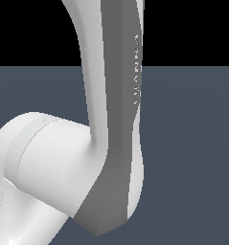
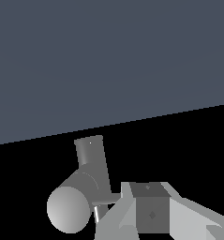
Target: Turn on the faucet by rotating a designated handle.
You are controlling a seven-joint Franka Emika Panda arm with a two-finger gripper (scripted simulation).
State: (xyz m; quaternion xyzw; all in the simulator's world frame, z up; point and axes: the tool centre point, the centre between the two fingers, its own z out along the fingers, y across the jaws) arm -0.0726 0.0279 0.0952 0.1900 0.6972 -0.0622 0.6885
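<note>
In the wrist view the grey metallic faucet (image 2: 87,183) is close to the camera. A thick cylinder end (image 2: 69,209) faces the camera and a shorter cylinder (image 2: 91,152) rises behind it. A thin tube (image 2: 99,214) runs below. A short thin grey bar (image 2: 114,198), apparently the handle, sticks out sideways towards my gripper (image 2: 148,208). The gripper's finger block lies right beside this bar, and I cannot tell if they touch. The frames do not show the jaw gap. In the exterior view the faucet and gripper are hidden.
The white and grey robot arm (image 1: 111,119) fills the exterior view and blocks what lies behind it. A flat dark blue-grey floor (image 2: 108,61) spreads around the faucet, with black background beyond its edge.
</note>
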